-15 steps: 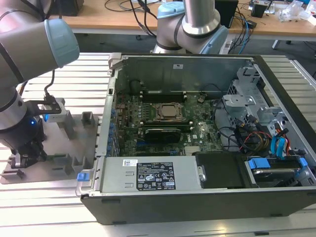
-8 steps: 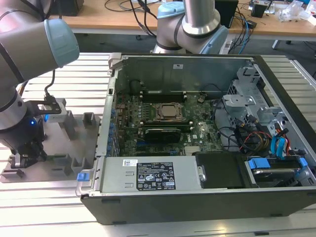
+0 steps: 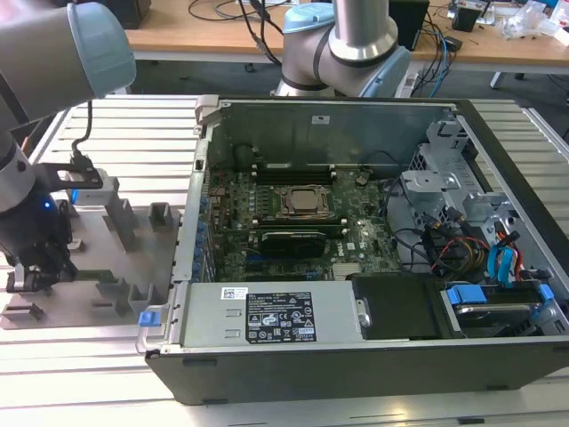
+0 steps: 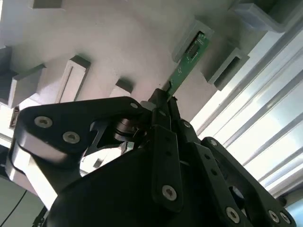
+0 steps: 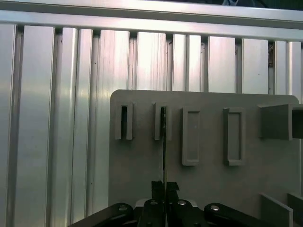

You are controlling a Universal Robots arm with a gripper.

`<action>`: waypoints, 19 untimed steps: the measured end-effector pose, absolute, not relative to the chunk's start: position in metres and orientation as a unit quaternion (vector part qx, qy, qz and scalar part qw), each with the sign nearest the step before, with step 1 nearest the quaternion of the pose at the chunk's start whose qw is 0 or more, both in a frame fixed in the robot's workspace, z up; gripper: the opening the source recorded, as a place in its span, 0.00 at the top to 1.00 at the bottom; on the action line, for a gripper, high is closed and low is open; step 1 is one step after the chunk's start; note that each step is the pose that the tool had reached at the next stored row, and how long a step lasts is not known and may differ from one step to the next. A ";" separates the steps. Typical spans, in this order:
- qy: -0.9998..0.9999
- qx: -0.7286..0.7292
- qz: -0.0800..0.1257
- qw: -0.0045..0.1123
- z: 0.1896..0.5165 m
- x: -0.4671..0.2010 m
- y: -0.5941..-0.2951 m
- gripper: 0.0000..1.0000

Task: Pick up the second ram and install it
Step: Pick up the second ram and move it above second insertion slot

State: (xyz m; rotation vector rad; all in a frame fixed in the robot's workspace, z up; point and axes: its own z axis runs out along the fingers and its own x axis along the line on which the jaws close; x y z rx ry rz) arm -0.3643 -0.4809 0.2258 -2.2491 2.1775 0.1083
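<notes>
The second ram (image 4: 187,60) runs straight out from the jaws, which look clamped on its near end. Ahead of the gripper (image 4: 163,100), the ram's far end is at a raised slot of the grey holder plate (image 4: 118,42). I judge the grasp is made. Carrying the ram to the motherboard (image 3: 293,236) and seating it are not yet done. Whether the far end is free of the slot, I cannot tell, because the gripper's own links cover the pads.

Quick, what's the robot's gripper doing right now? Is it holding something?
Gripper: closed on the second ram, a thin green stick whose far end is at a slot of the gray holder.
</notes>
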 end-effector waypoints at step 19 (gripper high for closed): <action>0.695 -0.718 0.035 0.005 0.279 -0.364 -0.481 0.86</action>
